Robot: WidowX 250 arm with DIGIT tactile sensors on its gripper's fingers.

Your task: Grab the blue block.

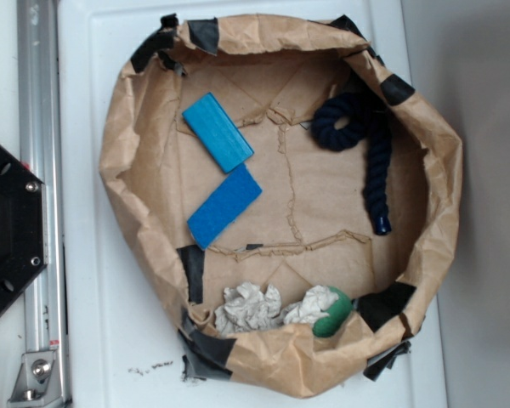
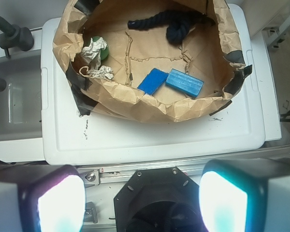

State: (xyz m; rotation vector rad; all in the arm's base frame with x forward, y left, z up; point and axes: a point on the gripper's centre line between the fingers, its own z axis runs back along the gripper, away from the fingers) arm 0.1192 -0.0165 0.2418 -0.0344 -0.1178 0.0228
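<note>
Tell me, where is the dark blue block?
In the exterior view, the blue block lies left of centre in the paper bowl, just below the lighter cyan block.

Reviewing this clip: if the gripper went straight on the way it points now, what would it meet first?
Probably the black hexagonal base plate, seen between the open fingers in the wrist view, or the white lid just beyond; depth is unclear. The gripper is not aimed at the blue block.

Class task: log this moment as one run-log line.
phase: pre-reach | gripper: open, empty, off the bowl | blue block: untouched in paper bowl, corner by cyan block
</note>
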